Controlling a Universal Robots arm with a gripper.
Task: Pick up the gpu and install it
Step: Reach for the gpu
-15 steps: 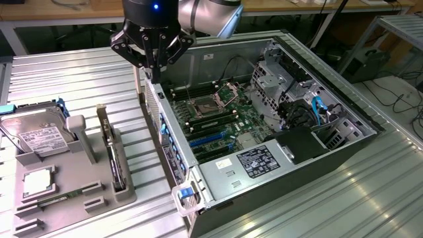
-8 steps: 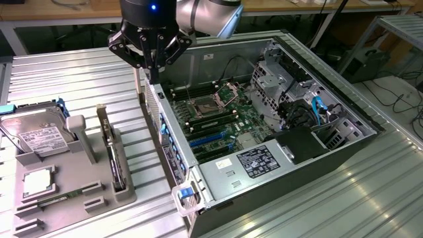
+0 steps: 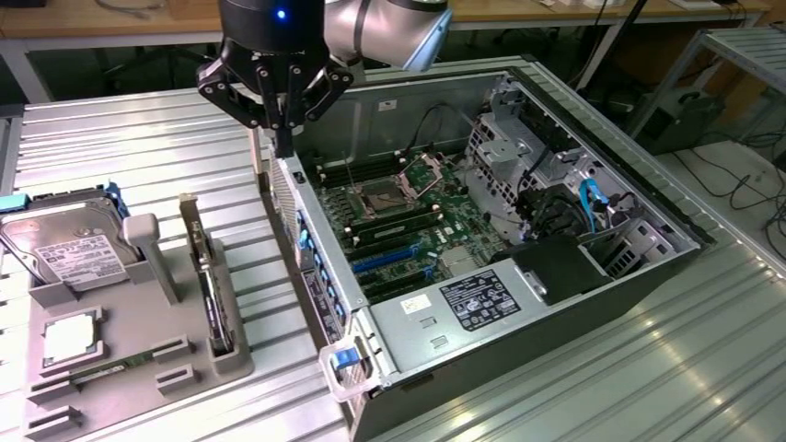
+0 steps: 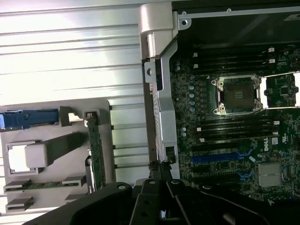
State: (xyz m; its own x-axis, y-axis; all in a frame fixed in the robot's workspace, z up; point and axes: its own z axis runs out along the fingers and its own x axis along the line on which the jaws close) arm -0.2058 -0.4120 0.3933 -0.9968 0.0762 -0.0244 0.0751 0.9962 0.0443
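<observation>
The gpu [image 3: 206, 276] is a thin dark-green card standing on edge in a slot of the grey holder tray [image 3: 135, 368], at the exterior view's left. In the wrist view the gpu [image 4: 96, 150] shows as a narrow green strip in the same tray [image 4: 56, 140]. My gripper [image 3: 285, 145] hangs above the far end of the left wall of the open computer case [image 3: 331, 304], to the right of the gpu and apart from it. Its fingers are shut with nothing between them. The dark fingertips [image 4: 159, 169] hover over the case's edge.
A silver hard drive [image 3: 72, 250], a square processor [image 3: 69, 337] and a memory stick [image 3: 101, 372] also sit in the tray. Inside the case lie the motherboard [image 3: 406, 216] with blue slots [image 3: 390, 260], a drive cage [image 3: 528, 147] and cables [image 3: 590, 207]. Ribbed metal table [image 3: 135, 157] lies around.
</observation>
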